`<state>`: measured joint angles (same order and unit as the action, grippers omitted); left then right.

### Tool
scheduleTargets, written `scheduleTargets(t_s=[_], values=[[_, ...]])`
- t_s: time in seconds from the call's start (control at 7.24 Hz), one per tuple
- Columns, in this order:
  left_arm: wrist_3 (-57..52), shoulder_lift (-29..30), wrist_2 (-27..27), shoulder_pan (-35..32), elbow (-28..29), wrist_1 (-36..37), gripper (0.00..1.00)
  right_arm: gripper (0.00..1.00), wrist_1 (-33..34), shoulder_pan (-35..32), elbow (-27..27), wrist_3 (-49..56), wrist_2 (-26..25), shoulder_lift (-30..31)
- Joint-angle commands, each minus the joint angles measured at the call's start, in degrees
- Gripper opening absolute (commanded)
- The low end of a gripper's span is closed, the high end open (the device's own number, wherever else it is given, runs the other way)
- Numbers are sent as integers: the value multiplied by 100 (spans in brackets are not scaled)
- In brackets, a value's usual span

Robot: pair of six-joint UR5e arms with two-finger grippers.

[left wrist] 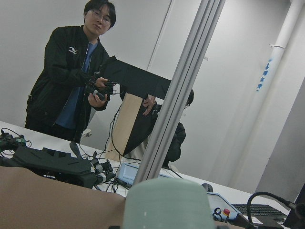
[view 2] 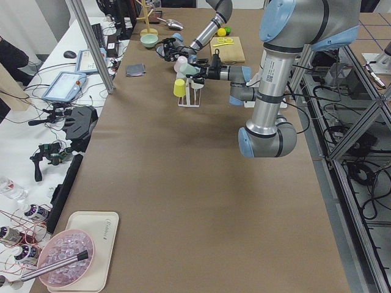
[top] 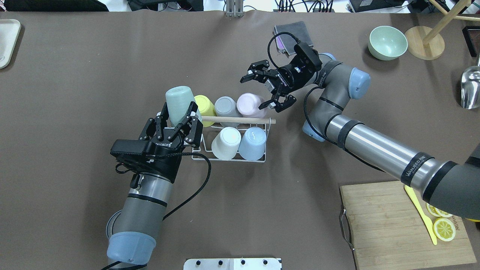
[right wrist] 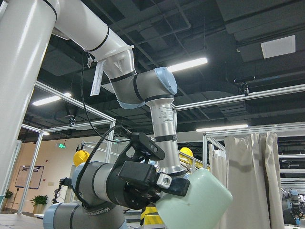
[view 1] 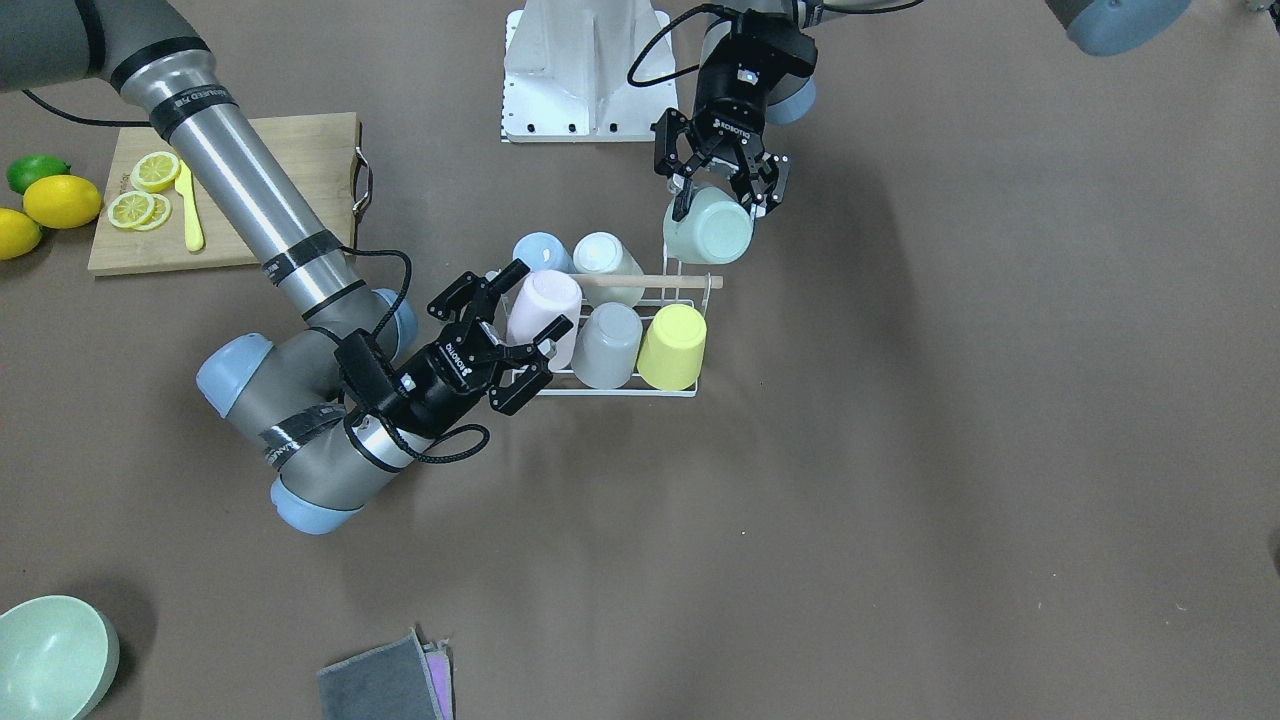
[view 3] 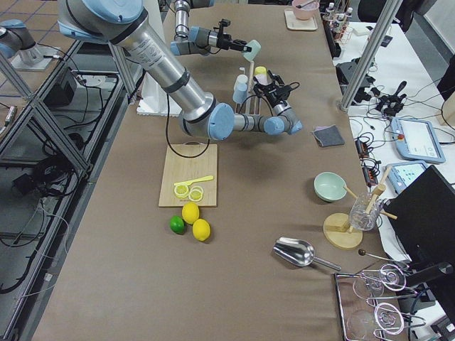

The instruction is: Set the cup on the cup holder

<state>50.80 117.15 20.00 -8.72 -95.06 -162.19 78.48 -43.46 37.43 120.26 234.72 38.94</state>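
Note:
The cup holder (view 1: 622, 391) is a white wire rack with a wooden rod (view 1: 650, 282) across its top. On it stand a blue, a cream, a pink (view 1: 545, 310), a grey and a yellow cup (view 1: 672, 347). My left gripper (view 1: 716, 205) is shut on a mint green cup (view 1: 708, 228) and holds it tilted above the rack's end, beside the yellow cup (top: 204, 105). The mint cup (top: 179, 104) also fills the bottom of the left wrist view (left wrist: 164, 205). My right gripper (view 1: 543, 297) is open, with its fingers on either side of the pink cup (top: 249, 104).
A wooden cutting board (view 1: 300, 150) with lemon slices and a yellow knife lies on my right, with lemons (view 1: 62, 200) and a lime beside it. A green bowl (view 1: 50, 655) and a grey cloth (view 1: 380, 685) lie at the far edge. People stand beyond the table.

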Motion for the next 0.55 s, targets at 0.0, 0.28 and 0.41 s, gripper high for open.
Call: scheduleTargets(t_s=[0.0,0.28,0.41], values=[[9,36,-4,19,180,3,0,100,10,-231,79,-90,65,9],[27,150,-4,37,391,3,0,99,19,-591,97,-824,545,104],[36,229,-4,54,488,3,0,98,106,-802,124,-1655,801,245]])
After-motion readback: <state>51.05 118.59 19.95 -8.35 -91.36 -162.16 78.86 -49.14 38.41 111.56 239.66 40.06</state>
